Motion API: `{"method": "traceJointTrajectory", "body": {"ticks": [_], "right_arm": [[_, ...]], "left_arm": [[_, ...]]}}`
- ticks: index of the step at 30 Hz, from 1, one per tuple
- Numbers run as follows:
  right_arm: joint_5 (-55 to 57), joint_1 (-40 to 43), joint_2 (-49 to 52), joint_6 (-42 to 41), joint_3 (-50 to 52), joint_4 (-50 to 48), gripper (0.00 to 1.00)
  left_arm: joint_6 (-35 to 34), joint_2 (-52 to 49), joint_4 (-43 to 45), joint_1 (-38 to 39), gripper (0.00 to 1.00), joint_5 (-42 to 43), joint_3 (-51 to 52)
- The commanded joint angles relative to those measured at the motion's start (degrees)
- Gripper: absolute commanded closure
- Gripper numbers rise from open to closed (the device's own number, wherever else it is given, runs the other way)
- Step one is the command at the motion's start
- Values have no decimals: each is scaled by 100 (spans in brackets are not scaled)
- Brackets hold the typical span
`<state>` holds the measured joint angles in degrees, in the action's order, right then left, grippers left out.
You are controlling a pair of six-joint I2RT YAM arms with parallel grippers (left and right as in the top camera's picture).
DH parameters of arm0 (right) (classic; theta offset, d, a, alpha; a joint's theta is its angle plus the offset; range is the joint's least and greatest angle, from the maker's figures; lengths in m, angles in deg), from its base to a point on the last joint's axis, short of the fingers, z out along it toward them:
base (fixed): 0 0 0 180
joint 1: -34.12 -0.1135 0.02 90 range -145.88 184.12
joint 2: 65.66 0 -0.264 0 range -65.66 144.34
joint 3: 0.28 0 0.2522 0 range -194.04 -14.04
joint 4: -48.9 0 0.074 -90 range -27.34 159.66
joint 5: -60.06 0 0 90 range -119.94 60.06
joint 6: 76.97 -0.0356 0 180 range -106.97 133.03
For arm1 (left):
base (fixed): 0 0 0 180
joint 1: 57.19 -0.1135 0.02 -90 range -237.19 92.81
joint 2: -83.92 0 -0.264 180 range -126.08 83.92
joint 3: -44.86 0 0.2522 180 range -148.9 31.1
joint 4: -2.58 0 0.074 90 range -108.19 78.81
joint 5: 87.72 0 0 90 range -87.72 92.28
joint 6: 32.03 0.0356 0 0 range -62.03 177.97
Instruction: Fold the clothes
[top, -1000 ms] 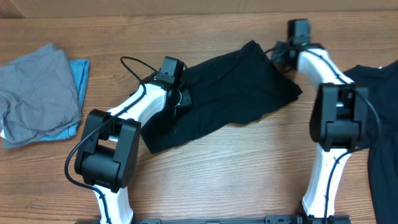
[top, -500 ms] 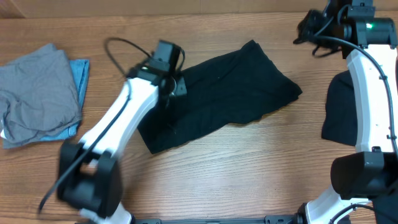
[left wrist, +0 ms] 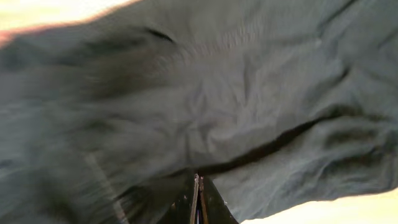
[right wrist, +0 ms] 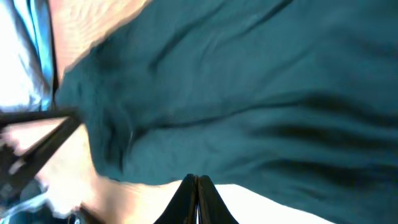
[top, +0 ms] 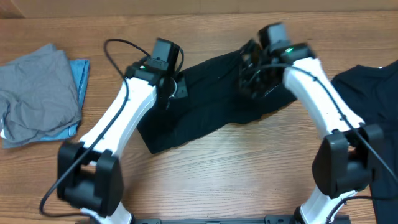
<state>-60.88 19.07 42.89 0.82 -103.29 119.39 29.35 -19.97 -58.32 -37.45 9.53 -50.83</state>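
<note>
Hovering over the black pants point(top: 211, 106), left claw point(left wrist: 197, 180) and right claw point(right wrist: 196, 180) stand closed.

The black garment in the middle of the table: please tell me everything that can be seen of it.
The black garment is thin, soft, plain cloth. It lies wrinkled but flat on the wooden table, slanting from lower left to upper right, and its lower edge is uneven. The left arm reaches over its left end and the right arm over its right end. Both have their jaws closed near the cloth; they do not pinch it.
</note>
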Motion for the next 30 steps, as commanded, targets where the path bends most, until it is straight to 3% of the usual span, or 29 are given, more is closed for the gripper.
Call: {"method": "traceJointTrajectory", "body": {"ticks": [1,12,19,26,30], "right_arm": [[-785,-157,2,50,739,-579,96],[-1167,-177,7,44,2181,-2168,96],[-1147,-177,9,46,2566,-2520,96],[-382,-177,13,15,2881,-2612,96],[-177,-173,15,-393,3075,-2824,96]], "left_arm": [[691,-391,68,-22,96,1467,13],[739,-1086,271,120,96,2177,15],[678,-1829,455,273,96,2330,15],[680,-2505,518,396,96,2297,15],[680,-2577,514,396,96,2033,15]]}}
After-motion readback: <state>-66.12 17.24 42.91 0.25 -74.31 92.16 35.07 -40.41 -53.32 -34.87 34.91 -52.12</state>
